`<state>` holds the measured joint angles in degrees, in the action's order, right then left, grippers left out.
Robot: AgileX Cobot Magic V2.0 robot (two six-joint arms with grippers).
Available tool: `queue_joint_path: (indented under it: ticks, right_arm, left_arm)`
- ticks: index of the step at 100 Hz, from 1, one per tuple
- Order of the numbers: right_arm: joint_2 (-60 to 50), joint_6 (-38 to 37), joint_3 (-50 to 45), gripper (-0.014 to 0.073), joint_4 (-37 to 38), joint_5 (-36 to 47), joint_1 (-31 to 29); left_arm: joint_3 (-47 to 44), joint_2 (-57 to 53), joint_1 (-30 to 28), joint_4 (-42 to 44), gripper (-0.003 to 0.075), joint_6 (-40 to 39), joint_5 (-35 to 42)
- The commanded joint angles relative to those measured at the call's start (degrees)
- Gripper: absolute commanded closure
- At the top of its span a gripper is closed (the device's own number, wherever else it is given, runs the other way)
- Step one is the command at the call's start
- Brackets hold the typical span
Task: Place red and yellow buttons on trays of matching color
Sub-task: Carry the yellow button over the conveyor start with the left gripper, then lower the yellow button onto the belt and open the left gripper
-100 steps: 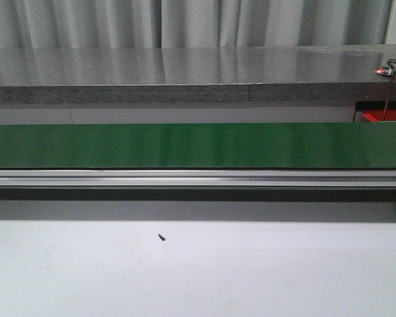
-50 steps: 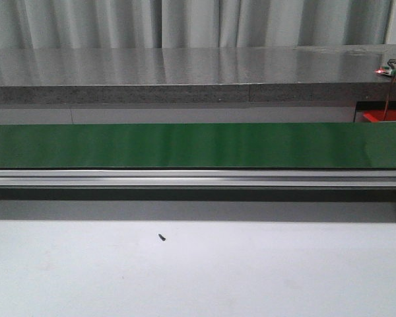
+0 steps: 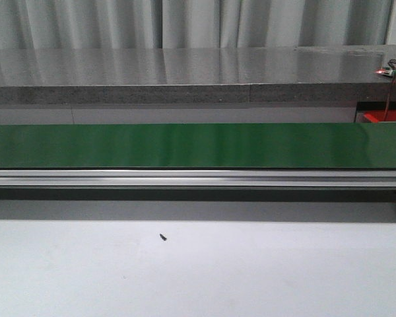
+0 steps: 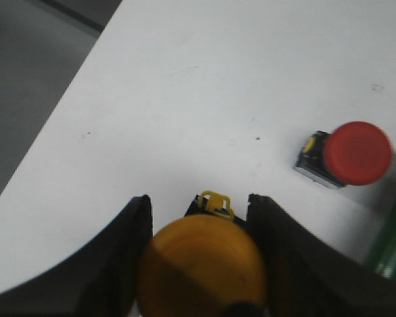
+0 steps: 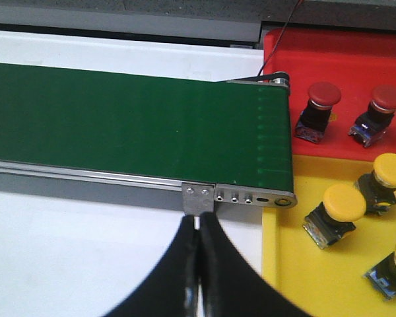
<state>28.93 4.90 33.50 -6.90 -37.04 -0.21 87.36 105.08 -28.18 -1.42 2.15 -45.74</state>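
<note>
Nothing has moved on my front view's green belt [image 3: 198,145]. My left gripper [image 4: 201,218] clasps a yellow button [image 4: 201,267] above the white table [image 4: 204,99], a red button [image 4: 350,154] nearby. My right gripper [image 5: 197,247] is clenched empty beside the trays.

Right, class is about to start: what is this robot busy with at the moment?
It is sorting push buttons by colour. The left gripper is closed around a yellow mushroom-head button above the white table, with a red mushroom-head button lying nearby. The right gripper is shut and empty near the green conveyor belt. The red tray and yellow tray already hold matching buttons.
</note>
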Motion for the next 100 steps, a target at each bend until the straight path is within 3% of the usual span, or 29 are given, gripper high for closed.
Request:
queue_joint_path:
  ticks: [1,17,42,85,100]
  right_arm:
    - [0.03,0.37,1.48,0.0659,0.24,3.93,0.00]
    - [0.03,0.37,1.48,0.0659,0.24,3.93,0.00]
    - [0.03,0.37,1.48,0.0659,0.24,3.93,0.00]
    - [0.03,0.37,1.48,0.0659,0.24,3.93,0.00]
    - [0.03,0.37,1.48,0.0659,0.24,3.93,0.00]
  left_arm:
    - [1.79,-4.66,2.77,-1.88,0.0593,0.89,1.57]
    - [1.79,-5.13,8.42,-1.71,0.0593,1.39,-1.43]
    - [1.41,-4.67,17.14,-1.47,0.0593,1.39,0.43]
    - [0.83,-1.08,18.66,-1.83,0.0589,1.52,0.94]
    - [0.72,-1.08,18.66,-1.83,0.0481,1.95,1.47]
